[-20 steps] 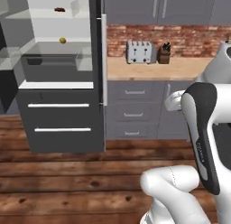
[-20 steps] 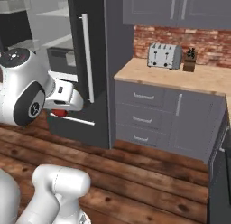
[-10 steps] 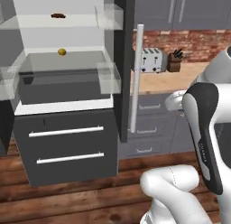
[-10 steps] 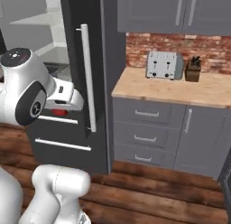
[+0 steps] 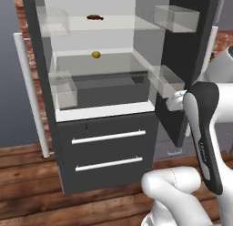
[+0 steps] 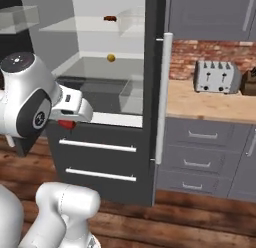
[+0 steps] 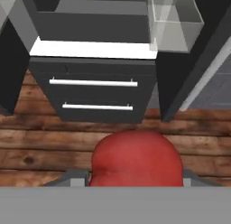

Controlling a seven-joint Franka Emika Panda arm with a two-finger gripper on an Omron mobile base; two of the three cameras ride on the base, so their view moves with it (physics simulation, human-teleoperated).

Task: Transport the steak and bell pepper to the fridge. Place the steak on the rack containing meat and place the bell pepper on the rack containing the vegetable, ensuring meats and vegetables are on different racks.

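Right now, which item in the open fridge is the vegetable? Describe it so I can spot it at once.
Start at the open fridge, dark grey with a white interior. The vegetable sits on the second translucent shelf down, near the back. It is a small pale yellow ball, unlike the flat dark brown meat on the shelf above.

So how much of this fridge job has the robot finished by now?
Little looks finished. The fridge stands open in front of the robot. The gripper is shut on the bell pepper, held low before the drawers. It goes on the lower rack beside the vegetable; the meat lies on the rack above. No steak shows on that rack, so the steak seems still to come.
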